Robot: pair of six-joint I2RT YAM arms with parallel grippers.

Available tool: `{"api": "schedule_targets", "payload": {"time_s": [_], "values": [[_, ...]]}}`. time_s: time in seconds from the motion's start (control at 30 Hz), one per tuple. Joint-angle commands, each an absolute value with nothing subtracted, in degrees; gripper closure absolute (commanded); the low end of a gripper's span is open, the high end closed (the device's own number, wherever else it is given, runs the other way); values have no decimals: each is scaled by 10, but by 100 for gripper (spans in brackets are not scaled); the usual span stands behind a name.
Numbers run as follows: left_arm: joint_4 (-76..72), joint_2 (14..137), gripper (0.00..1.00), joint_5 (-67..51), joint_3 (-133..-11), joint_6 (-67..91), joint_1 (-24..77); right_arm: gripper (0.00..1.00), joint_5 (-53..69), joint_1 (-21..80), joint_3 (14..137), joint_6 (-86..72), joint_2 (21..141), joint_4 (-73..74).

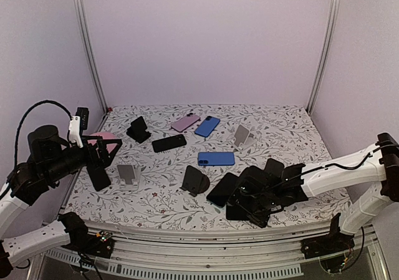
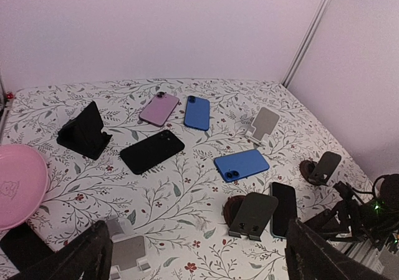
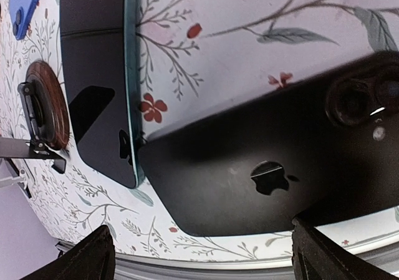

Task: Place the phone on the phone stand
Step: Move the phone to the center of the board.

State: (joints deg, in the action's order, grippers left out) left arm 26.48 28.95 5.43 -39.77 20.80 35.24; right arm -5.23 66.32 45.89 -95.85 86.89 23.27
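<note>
A black phone with an Apple logo (image 3: 249,168) lies back-up near the table's front edge and shows in the top view (image 1: 235,213). My right gripper (image 3: 199,255) hangs low over it, open, one finger on each side of the phone's lower end, not closed on it. In the top view the right gripper (image 1: 248,204) covers most of this phone. A dark stand on a wooden base (image 1: 194,180) stands just to its left (image 2: 252,212). My left gripper (image 2: 199,270) is open and empty, held above the table's left side (image 1: 101,154).
A second dark phone, screen up (image 1: 222,189), lies beside the gripped-over one. Further back are two blue phones (image 1: 216,159) (image 1: 207,126), a lilac phone (image 1: 185,122), a black phone (image 1: 169,143), silver stands (image 1: 127,174) (image 1: 243,135), black stands (image 1: 138,130) (image 1: 274,166), and a pink plate (image 2: 19,183).
</note>
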Motion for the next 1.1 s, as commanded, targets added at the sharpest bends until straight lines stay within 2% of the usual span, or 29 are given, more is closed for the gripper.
{"api": "schedule_targets", "payload": {"time_s": [0.0,0.33,0.7,0.9,1.07], "values": [[258,292,3,55,-394,207,353,1,-48,686,439,-990,849,294],[258,292,3,55,-393,207,353,1,-63,682,410,-1011,844,286],[258,293,3,56,-394,207,353,1,-82,557,417,-901,885,268],[258,294,3,57,-394,206,353,1,-106,511,496,-817,955,273],[259,291,4,59,-394,206,353,1,-121,506,593,-764,1048,339]]}}
